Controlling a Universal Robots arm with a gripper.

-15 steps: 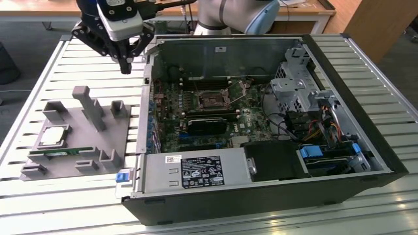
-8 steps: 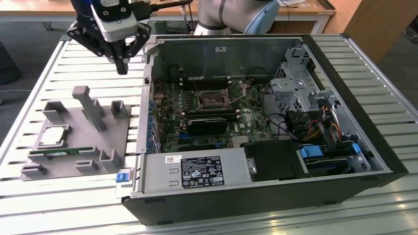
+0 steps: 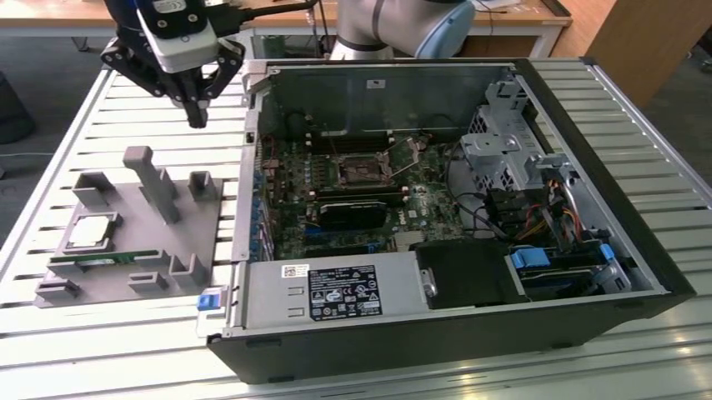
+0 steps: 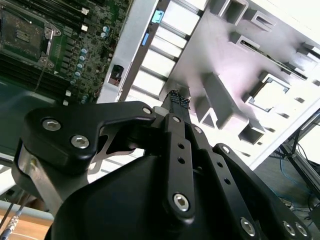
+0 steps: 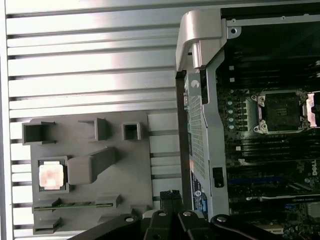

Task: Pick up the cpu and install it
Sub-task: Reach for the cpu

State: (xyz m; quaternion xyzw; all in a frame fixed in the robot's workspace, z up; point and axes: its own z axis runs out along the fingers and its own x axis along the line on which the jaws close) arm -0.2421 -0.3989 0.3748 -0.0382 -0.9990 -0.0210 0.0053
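Cpu (image 3: 89,232), square with a shiny silver top, lies in the grey holder (image 3: 139,229); claw (image 3: 198,117) seemingly closed, empty.

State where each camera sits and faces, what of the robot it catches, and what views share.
Exterior view: off the arm, looking down on table, open computer case and grey tray; shows arm and gripper.
First wrist view: on the wrist, facing straight down past the gripper.
Second wrist view: on the wrist, slanted along the gripper.
Shared: all three show the cpu in the tray.

Shiny metal cpu (image 5: 51,176), matt plastic holder (image 5: 125,165)
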